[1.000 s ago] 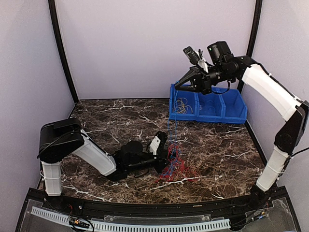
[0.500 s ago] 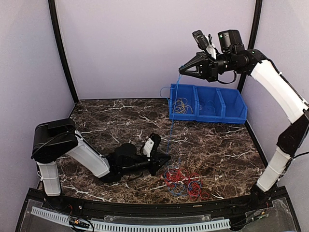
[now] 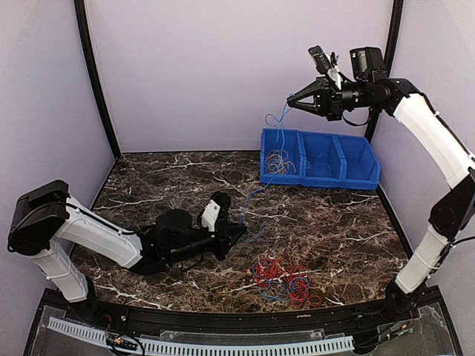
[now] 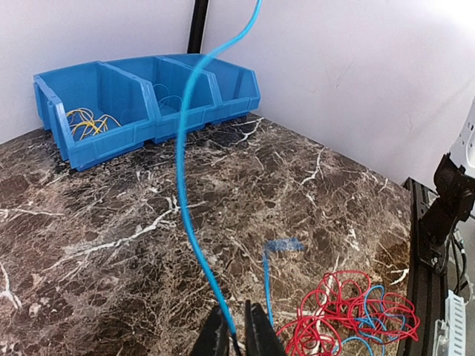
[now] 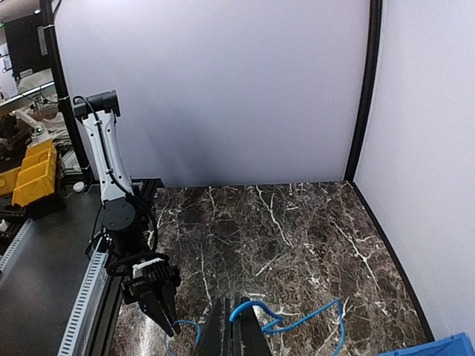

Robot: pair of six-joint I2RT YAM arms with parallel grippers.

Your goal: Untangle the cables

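Blue cable, light, thin and limp, hangs slack between left gripper opening with it loose at the fingers and right gripper pinching it high and far-right; remaining red-and-blue tangle lies near-right, likely best taken by one outlying loop.

Blue cable; red-blue tangle; blue bins; brown white-veined marble table.

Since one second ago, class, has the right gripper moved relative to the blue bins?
Yes. The right gripper has risen and shifted right in the top view, now higher above the blue bins, drawing the blue cable up.
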